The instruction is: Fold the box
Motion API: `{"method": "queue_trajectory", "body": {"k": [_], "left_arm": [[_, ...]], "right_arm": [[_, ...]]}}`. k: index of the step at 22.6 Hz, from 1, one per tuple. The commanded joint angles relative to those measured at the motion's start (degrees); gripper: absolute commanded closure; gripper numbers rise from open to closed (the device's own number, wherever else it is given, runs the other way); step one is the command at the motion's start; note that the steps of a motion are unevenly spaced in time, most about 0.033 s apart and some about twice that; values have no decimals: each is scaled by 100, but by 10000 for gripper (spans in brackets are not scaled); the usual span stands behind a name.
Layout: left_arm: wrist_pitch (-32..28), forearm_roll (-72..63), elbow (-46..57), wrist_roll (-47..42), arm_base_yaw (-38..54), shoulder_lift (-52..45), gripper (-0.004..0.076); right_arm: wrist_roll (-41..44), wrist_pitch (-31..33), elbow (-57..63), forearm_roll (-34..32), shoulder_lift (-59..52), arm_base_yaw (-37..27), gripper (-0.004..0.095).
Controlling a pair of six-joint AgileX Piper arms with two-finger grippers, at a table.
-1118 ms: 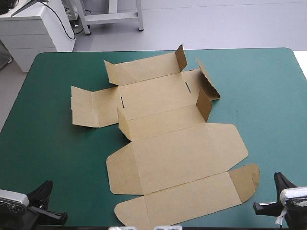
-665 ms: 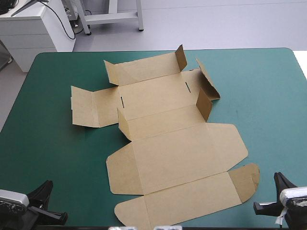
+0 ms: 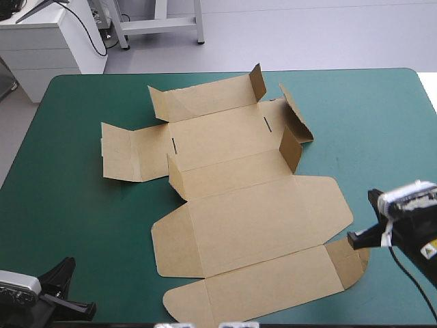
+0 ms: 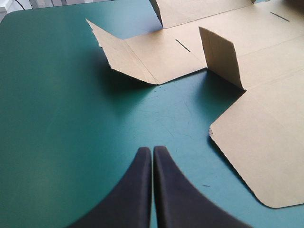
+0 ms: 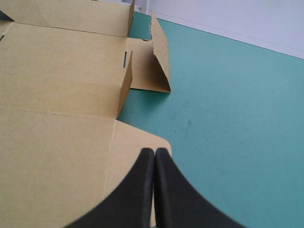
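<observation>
Two closed grippers, neither holding anything. The left gripper [image 4: 152,150] hovers over bare teal-green cover [image 4: 57,118]; the brown box [image 3: 252,219] lies ahead of it and to its right, mostly flat, a few flaps [image 4: 221,57] standing. The right gripper [image 5: 154,151] has its tips over the sheet's rounded corner.

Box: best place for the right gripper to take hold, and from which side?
Probably the upright tab at the right side of the box, coming in from the right. Most of the sheet lies flat; this tab stands free. The right gripper is shut, so open first.
</observation>
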Motion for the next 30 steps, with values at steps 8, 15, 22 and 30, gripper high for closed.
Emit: {"method": "queue_trajectory", "body": {"k": [8,15,22,30], "left_arm": [[-433,-28,-134,-37,2,2,731],[-433,-28,-134,-37,2,2,731],[-433,-28,-134,-37,2,2,731],[-433,-28,-134,-37,2,2,731]], "right_arm": [[-756,655,-2730,903,3713,23,927],[-1100,1783,-4323,1453,5132,32,927],[-1053,2297,-5445,327,6225,767,903],[-355,1983,-5498,-199,6767,1053,402]]}}
